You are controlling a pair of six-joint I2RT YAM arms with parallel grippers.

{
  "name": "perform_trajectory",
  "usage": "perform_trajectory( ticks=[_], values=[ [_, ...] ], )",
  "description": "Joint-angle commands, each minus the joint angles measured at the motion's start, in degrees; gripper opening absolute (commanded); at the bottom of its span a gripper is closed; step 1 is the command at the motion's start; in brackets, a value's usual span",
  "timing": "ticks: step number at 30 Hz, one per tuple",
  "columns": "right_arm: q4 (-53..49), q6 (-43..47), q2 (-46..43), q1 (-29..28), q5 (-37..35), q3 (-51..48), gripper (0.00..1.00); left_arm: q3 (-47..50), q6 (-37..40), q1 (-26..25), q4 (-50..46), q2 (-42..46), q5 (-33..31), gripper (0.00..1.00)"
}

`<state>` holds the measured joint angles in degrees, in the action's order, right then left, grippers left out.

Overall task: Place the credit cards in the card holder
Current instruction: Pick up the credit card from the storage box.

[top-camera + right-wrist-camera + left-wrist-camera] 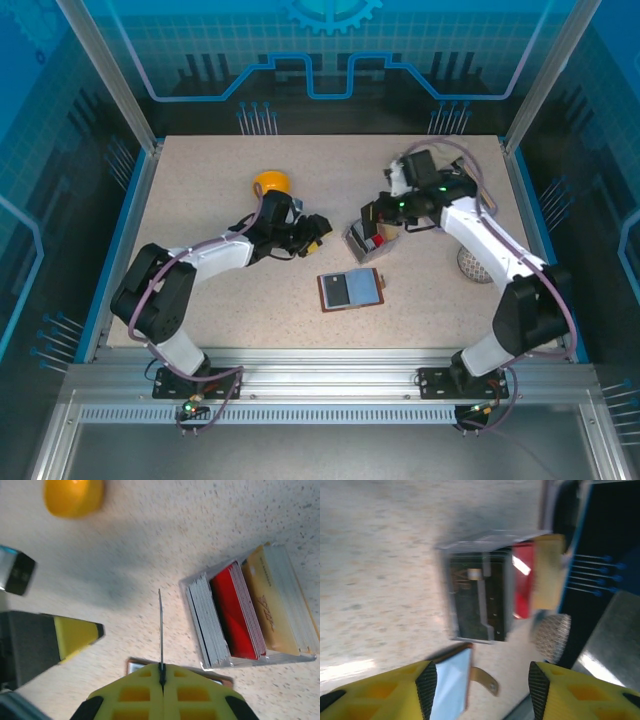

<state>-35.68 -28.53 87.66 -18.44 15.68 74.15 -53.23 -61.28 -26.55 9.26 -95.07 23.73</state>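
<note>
The right tool (162,668) is clamped on one credit card (160,630), held edge-on. The left tool (482,691) has its fingers apart. The clear tray (265,658) holds upright grey, red and tan credit cards (235,610). The card holder (350,290) lies open on the tabletop (200,200) beside the tray.

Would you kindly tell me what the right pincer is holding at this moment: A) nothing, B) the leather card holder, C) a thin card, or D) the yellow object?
C: in the right wrist view, the right pincer is shut on a thin credit card, seen edge-on and sticking out from between its fingers.
</note>
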Motion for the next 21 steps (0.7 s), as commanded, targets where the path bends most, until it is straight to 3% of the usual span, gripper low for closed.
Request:
perform_trajectory(
  ticks=[1,5,11,21],
  values=[
    [10.1,-7.4,-1.3,2.8,18.8,-2.2,0.04,0.0,-3.9,0.6,14.6,0.8,8.8,0.59],
    [14.4,-10.7,-0.9,5.1,26.2,-3.4,0.04,-1.3,-8.4,0.6,23.5,-1.4,12.3,0.61],
    [16.4,-12.0,0.4,5.7,29.5,-4.0,0.05,-3.7,-8.6,0.6,24.4,-2.1,14.6,0.60],
    [15.1,-10.9,2.8,6.0,31.5,-4.1,0.06,-4.3,-8.5,0.6,25.4,-2.2,15.5,0.34]
  ],
)
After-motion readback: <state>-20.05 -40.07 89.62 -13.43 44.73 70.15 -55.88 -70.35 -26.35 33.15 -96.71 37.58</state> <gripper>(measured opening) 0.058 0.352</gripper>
